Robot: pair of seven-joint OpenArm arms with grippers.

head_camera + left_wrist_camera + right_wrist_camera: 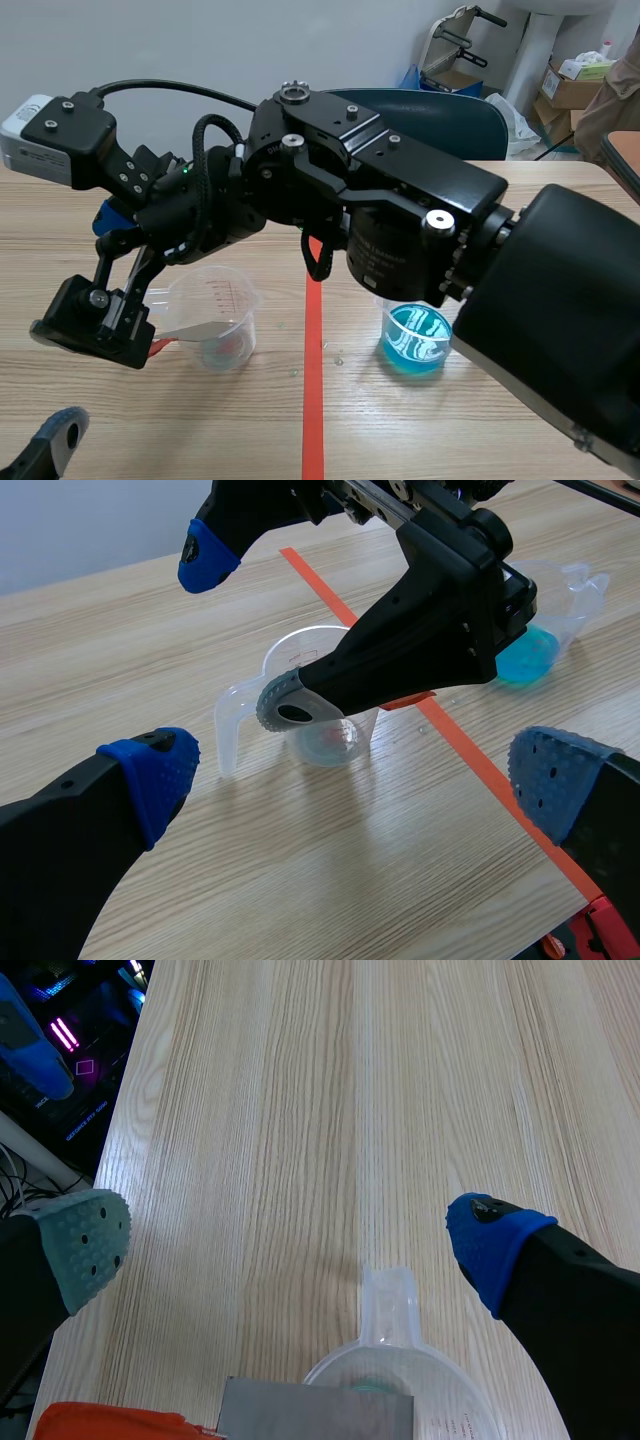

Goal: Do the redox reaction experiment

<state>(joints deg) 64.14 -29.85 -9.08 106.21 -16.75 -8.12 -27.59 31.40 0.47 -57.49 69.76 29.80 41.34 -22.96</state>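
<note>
**Two pincers spread wide around one clear beaker**

Two beakers stand on the pale, wood-grained counter (pixel 400 430), one on each side of the orange-red tape line (pixel 312 400). The clear beaker (pixel 218 322) is thin see-through plastic with red graduations and a moulded spout, and it sits on the left arm's side of the line; the blue beaker (pixel 415 338) is round and holds bright blue liquid; it sits just across the line, near the first but apart from it.

The right arm comes in from its own side and crosses the line; the right pincer (pixel 290 1245) hangs over the clear beaker with its fingers far apart, gripping nothing. One of its pads is grey-green and dotted, the other blue and dotted. A flat grey strip (pixel 315 1410) with an orange-red end lies over the beaker's rim beneath that pincer, its grey end dipping inside; it is not between the pads.

The left pincer (pixel 355 778) sits low on the near side of the clear beaker, also spread open and holding nothing; its blue dotted pads are well apart, and the beaker is ahead of the gap.

Bare wood runs from the handle to the counter's straight edge (pixel 130 1130); a band of bare wood also lies between the left pincer and the beaker.
</note>
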